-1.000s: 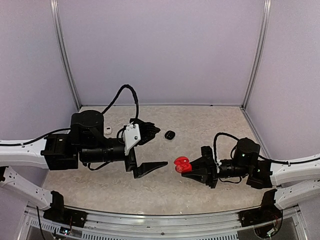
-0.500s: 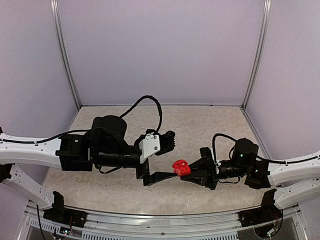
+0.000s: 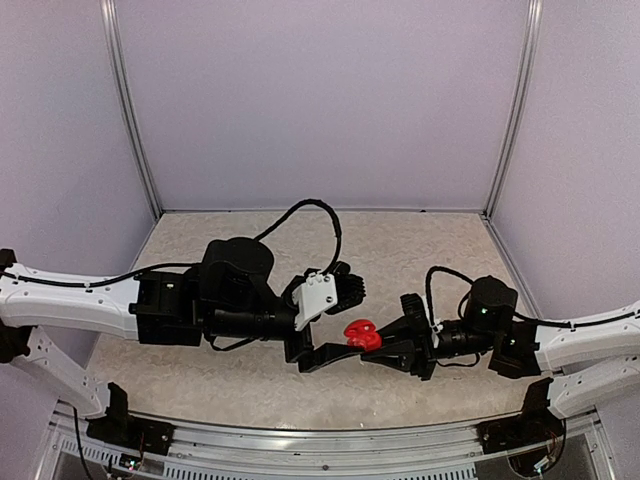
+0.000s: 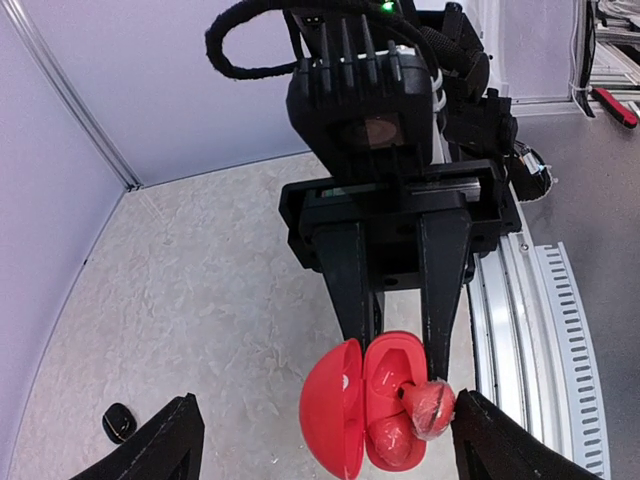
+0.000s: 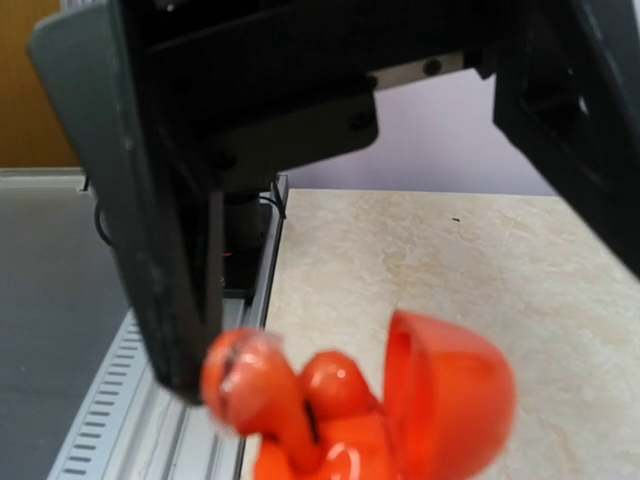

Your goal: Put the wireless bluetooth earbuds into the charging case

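Note:
My right gripper (image 3: 388,345) is shut on an open red charging case (image 3: 362,334), held above the table. In the left wrist view the case (image 4: 345,420) shows one red earbud (image 4: 393,442) seated in the lower slot. A second red earbud (image 4: 430,408), wrapped in clear film, sticks out of the upper slot. My left gripper (image 3: 352,316) is open, one finger on each side of the case. One left finger (image 5: 150,250) is right beside the protruding earbud (image 5: 245,385); contact cannot be told.
A small black piece (image 4: 118,422) lies on the speckled table (image 3: 430,245), seen only in the left wrist view. The metal rail (image 3: 330,440) runs along the near edge, below the case. White walls enclose the back and sides.
My left arm has swung right and forward, bringing its open jaws from the table's left up to the red case. The right gripper with the case has barely moved.

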`<state>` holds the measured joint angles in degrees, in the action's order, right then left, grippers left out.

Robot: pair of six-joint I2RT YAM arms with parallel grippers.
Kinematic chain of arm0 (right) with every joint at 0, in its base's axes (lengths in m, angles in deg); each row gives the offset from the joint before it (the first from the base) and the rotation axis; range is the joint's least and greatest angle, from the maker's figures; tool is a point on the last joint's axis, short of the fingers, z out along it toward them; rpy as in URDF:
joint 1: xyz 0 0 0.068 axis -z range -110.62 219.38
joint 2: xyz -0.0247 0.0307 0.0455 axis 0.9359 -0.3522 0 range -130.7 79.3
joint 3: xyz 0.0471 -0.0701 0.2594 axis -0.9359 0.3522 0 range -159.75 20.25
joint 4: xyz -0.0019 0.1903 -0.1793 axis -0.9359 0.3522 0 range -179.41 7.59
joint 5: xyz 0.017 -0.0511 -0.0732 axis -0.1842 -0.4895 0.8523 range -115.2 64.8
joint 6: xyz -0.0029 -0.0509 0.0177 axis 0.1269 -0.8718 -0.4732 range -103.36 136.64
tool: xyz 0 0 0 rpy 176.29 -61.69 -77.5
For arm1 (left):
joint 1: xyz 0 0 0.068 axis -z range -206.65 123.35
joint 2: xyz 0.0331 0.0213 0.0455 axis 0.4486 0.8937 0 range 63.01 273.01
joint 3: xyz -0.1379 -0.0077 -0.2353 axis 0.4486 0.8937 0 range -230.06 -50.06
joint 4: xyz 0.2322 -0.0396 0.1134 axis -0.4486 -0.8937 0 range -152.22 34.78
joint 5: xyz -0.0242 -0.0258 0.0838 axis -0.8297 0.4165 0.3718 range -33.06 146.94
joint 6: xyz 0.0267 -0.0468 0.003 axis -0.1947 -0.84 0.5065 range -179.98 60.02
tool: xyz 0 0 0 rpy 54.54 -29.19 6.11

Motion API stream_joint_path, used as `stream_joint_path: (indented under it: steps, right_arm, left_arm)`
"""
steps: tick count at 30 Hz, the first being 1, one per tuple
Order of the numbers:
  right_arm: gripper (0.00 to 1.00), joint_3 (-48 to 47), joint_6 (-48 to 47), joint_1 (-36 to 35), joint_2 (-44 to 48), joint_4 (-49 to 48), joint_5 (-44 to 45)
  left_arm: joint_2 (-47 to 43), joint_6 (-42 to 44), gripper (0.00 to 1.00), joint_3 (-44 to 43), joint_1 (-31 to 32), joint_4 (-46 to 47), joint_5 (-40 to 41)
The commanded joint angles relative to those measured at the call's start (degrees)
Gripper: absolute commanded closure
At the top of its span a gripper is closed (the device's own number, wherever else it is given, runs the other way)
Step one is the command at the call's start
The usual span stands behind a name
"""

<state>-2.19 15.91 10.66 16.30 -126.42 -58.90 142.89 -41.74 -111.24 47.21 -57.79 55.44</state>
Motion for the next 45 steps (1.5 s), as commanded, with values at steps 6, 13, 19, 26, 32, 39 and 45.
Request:
stream_joint_path:
  steps: [6, 13, 19, 26, 32, 39, 45]
  right_arm:
    - [1.0, -1.82, -2.23, -2.58, -0.5, 0.54, -0.59]
    - [1.0, -2.61, -4.55, -3.41, 1.22, 3.1, -0.41]
    - [1.0, -2.54, -5.33, -3.58, 2.21, 3.79, -0.02]
    - [1.0, -1.51, -3.53, -3.6, 3.0, 1.69, 1.58]
    - [1.0, -0.79, -1.58, -3.59, 3.25, 0.39, 2.44]
    - [1.0, 0.5, 0.54, -3.51, 1.92, -2.21, 3.5]
    - [1.0, 0.55, 3.5, -3.41, 0.49, -3.69, 4.25]
  left_arm:
    - [2.35, -2.9, 0.18, -1.98, -0.99, 4.24, -1.62]
    - [3.58, -6.16, 0.25, -2.31, -3.5, 4.72, -5.4]
    - [3.33, -6.67, 0.26, -1.74, -4.6, 5.28, -7.92]
    - [3.49, -4.45, 0.16, -0.61, -3.85, 5.98, -13.29]
    - [3.29, -4.09, 0.13, -1.85, -3.2, 5.14, -11.61]
    - [-0.1, -0.75, 0.06, -4.89, -0.22, 1.54, -5.65]
    - [-2.44, 1.7, 0.03, -4.91, 0.53, -2.59, -5.4]
